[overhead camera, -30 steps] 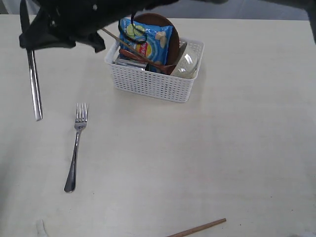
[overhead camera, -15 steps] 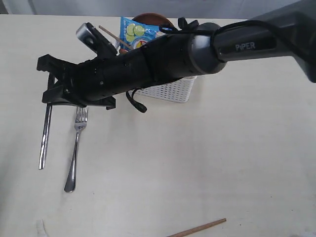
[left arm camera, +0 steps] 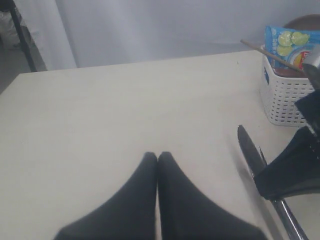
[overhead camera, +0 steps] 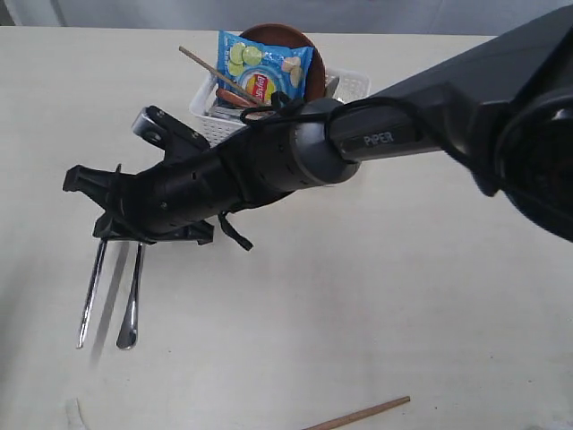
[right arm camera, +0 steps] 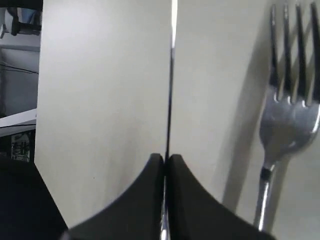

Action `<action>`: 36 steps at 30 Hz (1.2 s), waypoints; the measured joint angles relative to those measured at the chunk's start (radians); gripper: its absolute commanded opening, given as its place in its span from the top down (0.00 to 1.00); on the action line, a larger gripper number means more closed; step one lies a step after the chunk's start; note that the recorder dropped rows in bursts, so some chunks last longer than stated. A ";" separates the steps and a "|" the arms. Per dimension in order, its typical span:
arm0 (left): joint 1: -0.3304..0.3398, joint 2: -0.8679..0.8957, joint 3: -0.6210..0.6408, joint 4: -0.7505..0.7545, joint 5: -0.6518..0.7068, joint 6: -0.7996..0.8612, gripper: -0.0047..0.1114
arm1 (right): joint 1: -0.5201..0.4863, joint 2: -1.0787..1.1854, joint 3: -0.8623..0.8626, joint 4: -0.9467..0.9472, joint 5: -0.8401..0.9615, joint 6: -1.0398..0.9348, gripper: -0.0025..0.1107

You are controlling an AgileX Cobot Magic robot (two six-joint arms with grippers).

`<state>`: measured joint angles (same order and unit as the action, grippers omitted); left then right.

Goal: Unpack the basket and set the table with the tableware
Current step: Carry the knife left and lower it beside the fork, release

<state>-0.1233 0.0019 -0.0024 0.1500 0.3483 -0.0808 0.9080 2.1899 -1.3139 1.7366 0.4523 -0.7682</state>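
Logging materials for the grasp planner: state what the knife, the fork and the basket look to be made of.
Knife: polished steel by the look, a thin bright blade catching the light.
Fork: also shiny metal, probably stainless steel, with mirror-like glints on the tines.
Basket: probably plastic, white and matte, its walls a moulded lattice of small holes.

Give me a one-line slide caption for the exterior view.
Right gripper, reaching across the table, holds a knife beside the fork, with the white basket behind not yet emptied.
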 measured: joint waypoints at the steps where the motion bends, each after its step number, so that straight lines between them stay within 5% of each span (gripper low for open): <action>1: 0.000 0.000 0.000 0.000 0.000 0.000 0.96 | 0.000 0.005 0.000 0.000 0.002 0.002 0.98; 36: 0.000 0.000 0.000 0.000 0.000 0.000 0.96 | 0.010 0.082 -0.046 0.002 0.007 0.021 0.98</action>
<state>-0.1233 0.0019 -0.0024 0.1500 0.3483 -0.0808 0.9175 2.2718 -1.3600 1.7389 0.4589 -0.7471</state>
